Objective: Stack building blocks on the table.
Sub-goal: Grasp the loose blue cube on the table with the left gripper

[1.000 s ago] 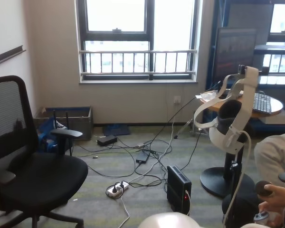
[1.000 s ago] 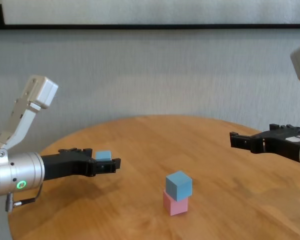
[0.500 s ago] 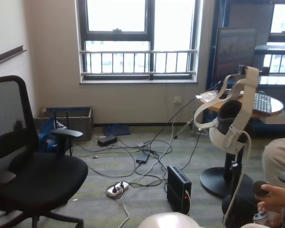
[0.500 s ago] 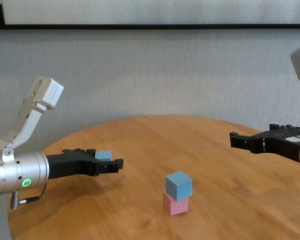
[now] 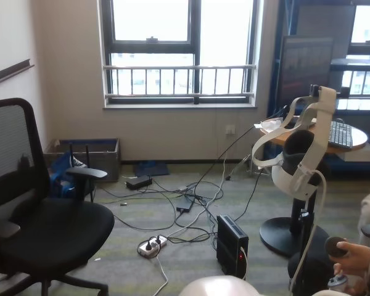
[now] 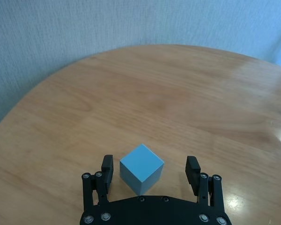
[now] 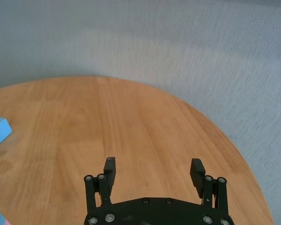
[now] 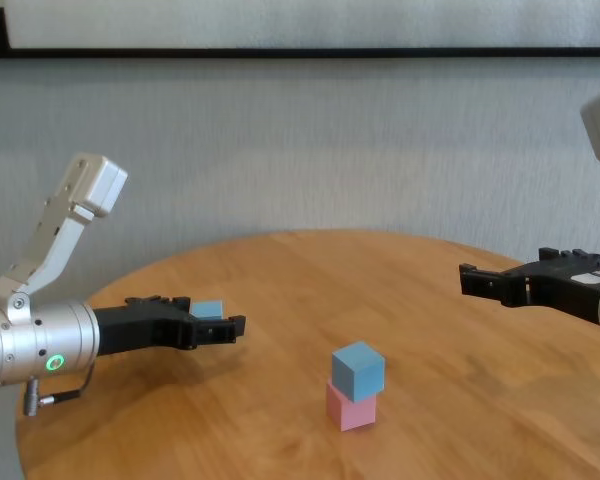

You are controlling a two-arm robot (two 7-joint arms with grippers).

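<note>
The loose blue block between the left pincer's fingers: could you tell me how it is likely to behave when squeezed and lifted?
The blue block looks solid and square-edged, so it will probably stay stiff. It sits cornerwise between the open left pincer, so it may twist as the fingers close. Its matte faces probably grip well, and flat sides should not roll.

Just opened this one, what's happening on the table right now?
A block-stacking job is partly done. On the round wooden table, a light blue cube sits on a pink cube. The left gripper is open around a second blue cube, not yet closed on it. The right gripper hangs open over bare tabletop, away from the blocks.
</note>
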